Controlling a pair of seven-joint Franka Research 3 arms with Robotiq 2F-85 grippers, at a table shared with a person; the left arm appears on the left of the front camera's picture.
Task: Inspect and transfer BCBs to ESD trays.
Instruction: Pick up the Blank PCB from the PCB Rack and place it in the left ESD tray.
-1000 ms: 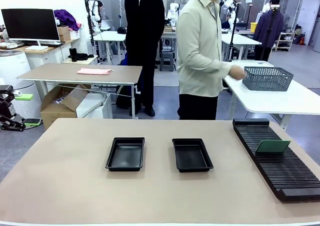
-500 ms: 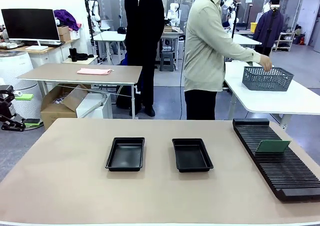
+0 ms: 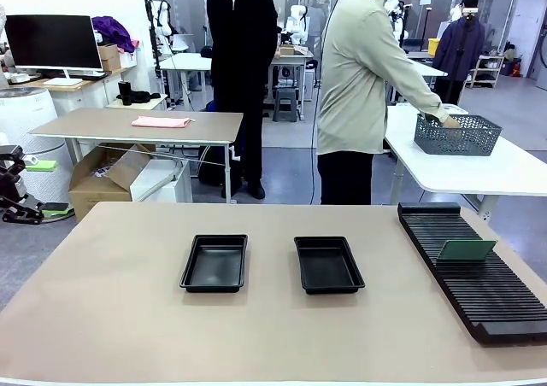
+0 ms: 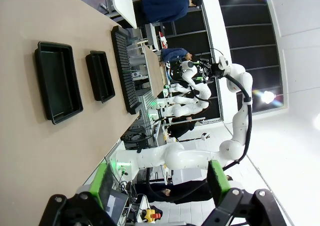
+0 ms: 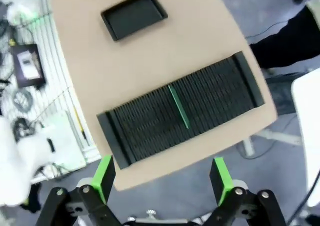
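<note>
Two black ESD trays sit side by side mid-table: the left tray [image 3: 214, 262] and the right tray [image 3: 328, 264], both bare inside. One green BCB [image 3: 466, 249] stands on edge in the black slotted rack [image 3: 474, 275] at the table's right; from above it is a thin green strip [image 5: 179, 106]. My left gripper [image 4: 162, 185] is open, high off the table, with the trays [image 4: 56, 81] far off. My right gripper [image 5: 162, 178] is open, high over the rack [image 5: 180, 111]. A person in a light shirt reaches into a grey mesh basket [image 3: 456, 134] on the white table behind.
The rack runs along the table's right edge. A second person in black stands farther back. The other arm [image 4: 200, 151] shows beyond the left gripper's fingers. Bare tan tabletop [image 3: 102, 301] lies around the trays.
The person in the light shirt has turned right and lowered a hand into the mesh basket. Trays, board and rack have not moved.
</note>
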